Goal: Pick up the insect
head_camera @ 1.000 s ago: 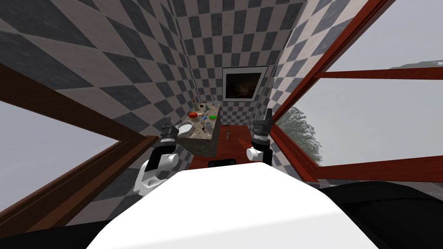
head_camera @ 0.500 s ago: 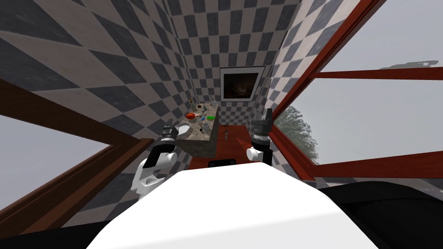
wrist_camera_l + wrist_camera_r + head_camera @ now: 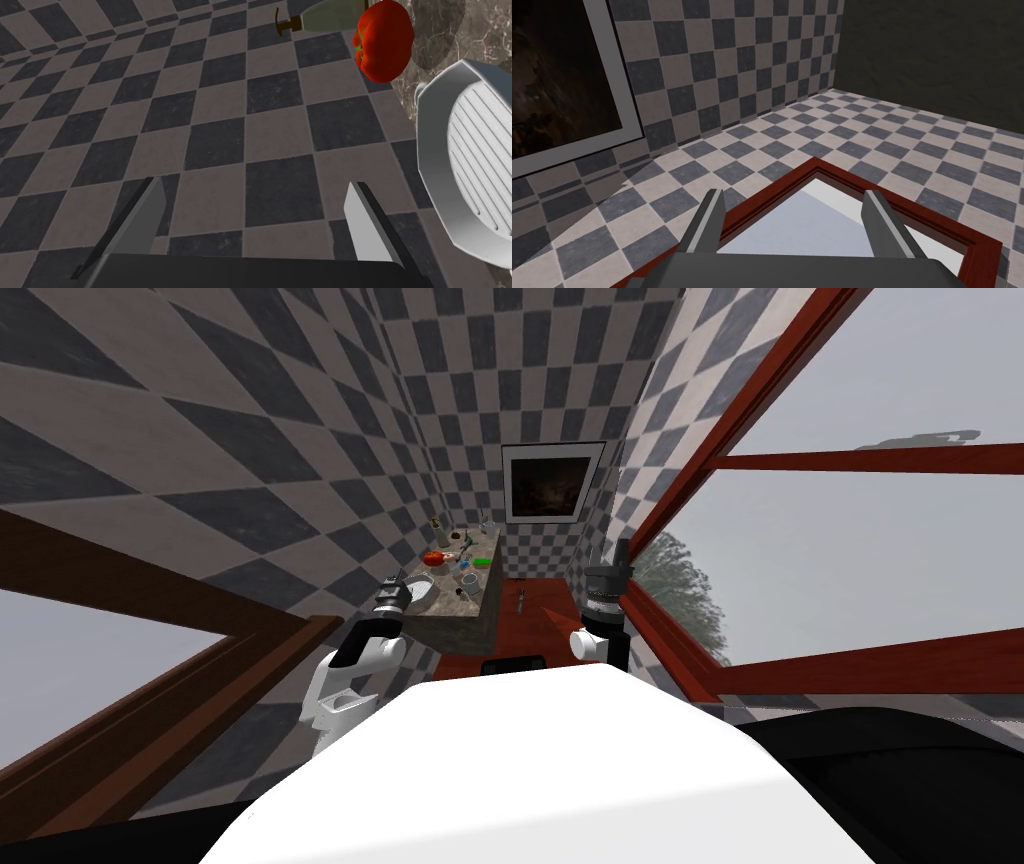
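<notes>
1. I cannot pick out the insect for certain. In the head view, the things scattered over the bench (image 3: 460,626), just left of the frame's centre, are too small for me to name one as it.
2. On the stone-patterned top I can read a red vegetable (image 3: 433,558) at the left edge and a green thing (image 3: 482,561) at the right edge. A small cup (image 3: 469,582) stands nearer me, and a bottle (image 3: 437,528) stands at the far end.
3. A white ridged dish (image 3: 420,587) sits at the bench's near left corner.
4. A small dark thing (image 3: 524,600) lies on the red-brown floor (image 3: 545,588) just right of the bench; I cannot tell what it is.
5. My left end effector (image 3: 255,182) hovers just beside the dish. Its fingers are spread with nothing between them, and it faces the checkered wall (image 3: 175,100). The red vegetable lies well beyond its tips.
6. My right end effector (image 3: 793,192) is raised right of centre in the head view, well apart from the bench. Its fingers are spread and hold nothing.
</notes>
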Controlling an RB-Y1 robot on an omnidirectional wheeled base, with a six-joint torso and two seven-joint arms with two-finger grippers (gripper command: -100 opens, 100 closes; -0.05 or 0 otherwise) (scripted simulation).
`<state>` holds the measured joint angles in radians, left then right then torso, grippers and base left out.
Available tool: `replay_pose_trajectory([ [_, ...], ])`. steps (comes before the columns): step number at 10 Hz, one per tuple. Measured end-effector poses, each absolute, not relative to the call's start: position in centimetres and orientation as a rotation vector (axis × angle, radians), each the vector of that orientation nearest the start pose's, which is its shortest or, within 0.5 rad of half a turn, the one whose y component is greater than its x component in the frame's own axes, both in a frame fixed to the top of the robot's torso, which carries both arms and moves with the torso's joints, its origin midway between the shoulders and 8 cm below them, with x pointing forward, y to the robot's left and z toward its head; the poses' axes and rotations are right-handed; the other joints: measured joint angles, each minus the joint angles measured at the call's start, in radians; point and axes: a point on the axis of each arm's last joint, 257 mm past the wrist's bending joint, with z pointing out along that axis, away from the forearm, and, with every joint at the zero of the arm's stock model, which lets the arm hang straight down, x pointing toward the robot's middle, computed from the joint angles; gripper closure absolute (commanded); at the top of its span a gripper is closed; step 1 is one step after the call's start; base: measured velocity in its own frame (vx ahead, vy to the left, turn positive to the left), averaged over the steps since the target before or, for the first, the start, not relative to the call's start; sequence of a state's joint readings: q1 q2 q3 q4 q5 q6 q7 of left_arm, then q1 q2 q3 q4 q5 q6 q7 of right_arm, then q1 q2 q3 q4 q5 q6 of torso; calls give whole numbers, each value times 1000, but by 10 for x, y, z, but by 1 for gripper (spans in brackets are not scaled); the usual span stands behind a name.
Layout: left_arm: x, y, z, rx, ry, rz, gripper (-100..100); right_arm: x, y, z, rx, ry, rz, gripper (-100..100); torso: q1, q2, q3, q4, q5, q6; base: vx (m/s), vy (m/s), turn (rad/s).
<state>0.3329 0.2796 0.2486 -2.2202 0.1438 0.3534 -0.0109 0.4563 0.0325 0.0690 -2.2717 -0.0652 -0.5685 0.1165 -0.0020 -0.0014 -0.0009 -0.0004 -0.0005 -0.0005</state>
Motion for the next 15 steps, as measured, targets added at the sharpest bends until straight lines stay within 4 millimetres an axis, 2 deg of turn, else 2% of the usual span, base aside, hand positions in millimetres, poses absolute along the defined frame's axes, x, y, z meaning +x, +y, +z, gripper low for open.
replay_pose_trajectory([
  [8,437,424,-138,-1243,1257,-766,-100,337,-263,47,613,502,1336,0,0,0,0,0,0,0,27,-35,-50],
  [15,432,447,-179,-1376,1365,-644,-100,337,-263,47,613,502,1336,0,0,1,0,0,0,0,29,-40,-44],
])
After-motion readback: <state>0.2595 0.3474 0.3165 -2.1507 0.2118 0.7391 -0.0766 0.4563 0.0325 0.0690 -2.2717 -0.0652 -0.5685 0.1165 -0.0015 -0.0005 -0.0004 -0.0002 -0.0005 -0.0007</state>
